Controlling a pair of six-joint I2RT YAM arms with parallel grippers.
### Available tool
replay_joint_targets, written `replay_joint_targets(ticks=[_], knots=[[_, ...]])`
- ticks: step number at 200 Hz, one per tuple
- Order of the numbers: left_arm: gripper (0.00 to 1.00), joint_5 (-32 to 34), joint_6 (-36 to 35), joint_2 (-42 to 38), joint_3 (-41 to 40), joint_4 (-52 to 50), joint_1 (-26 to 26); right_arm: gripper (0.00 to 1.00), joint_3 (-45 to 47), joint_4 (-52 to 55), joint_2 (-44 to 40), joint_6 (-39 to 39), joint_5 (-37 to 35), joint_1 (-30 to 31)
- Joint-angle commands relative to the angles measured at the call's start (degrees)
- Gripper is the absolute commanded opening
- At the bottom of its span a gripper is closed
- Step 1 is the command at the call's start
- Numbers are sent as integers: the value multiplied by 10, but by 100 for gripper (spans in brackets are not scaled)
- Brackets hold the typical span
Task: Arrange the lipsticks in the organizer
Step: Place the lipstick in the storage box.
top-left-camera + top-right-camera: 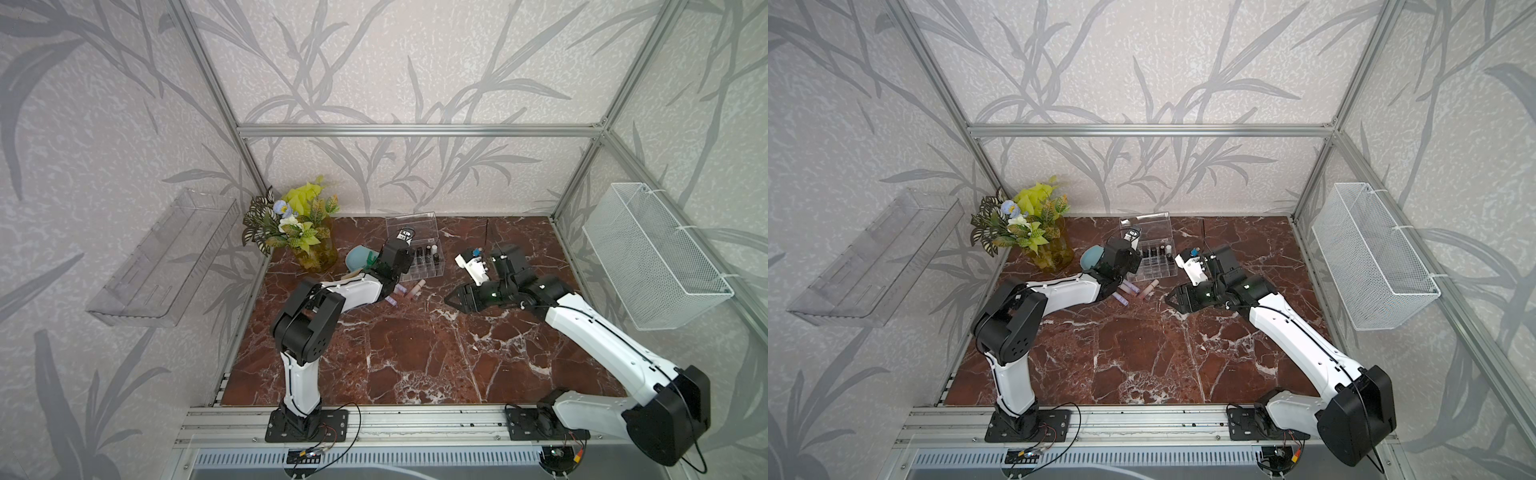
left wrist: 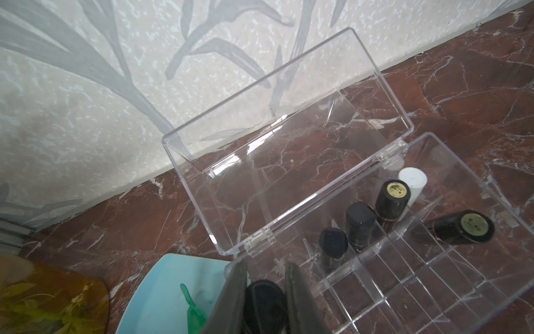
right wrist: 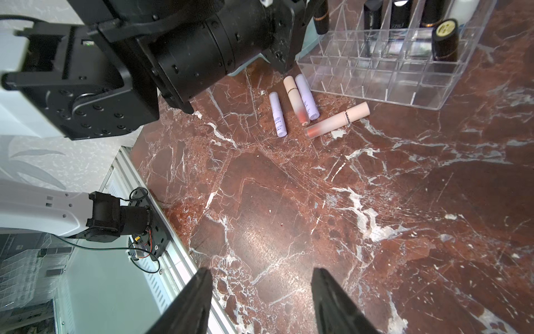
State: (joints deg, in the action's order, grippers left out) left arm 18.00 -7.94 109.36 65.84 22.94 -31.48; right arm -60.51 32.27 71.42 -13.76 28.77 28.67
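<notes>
My left tool (image 2: 265, 274) is clenched on a black lipstick (image 2: 264, 303), held upright at the left end of the organizer (image 2: 384, 289), in line with its far row, where four tubes (image 2: 361, 222) stand. I cannot tell whether its base is over a cell or over the left wall. If it sits on the wall or a divider, I judge that letting go would tip it toward the blue dish (image 2: 156, 292) just to the left, and pressing down would shove the light clear box along the worktop (image 3: 289, 202). The lid (image 2: 289, 138) stands open just beyond, and drifting far could knock it. A leaning black tube (image 2: 462, 227) rests in the second row, and a jolt could topple it. My right tool (image 3: 261, 271) hangs released and empty over bare worktop, well apart from the four loose lipsticks (image 3: 294, 99) lying just on the near side of the organizer. Being round, they could roll if nudged.
</notes>
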Motion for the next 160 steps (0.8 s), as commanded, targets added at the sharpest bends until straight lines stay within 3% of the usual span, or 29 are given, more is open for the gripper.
replay_joint_targets(ticks=[1, 160], knots=[[8, 7, 1, 14, 8, 17, 4, 59, 10, -12, -4, 3, 8, -3], [12, -3, 13, 43, 12, 28, 6, 58, 22, -19, -10, 1, 13, -8]])
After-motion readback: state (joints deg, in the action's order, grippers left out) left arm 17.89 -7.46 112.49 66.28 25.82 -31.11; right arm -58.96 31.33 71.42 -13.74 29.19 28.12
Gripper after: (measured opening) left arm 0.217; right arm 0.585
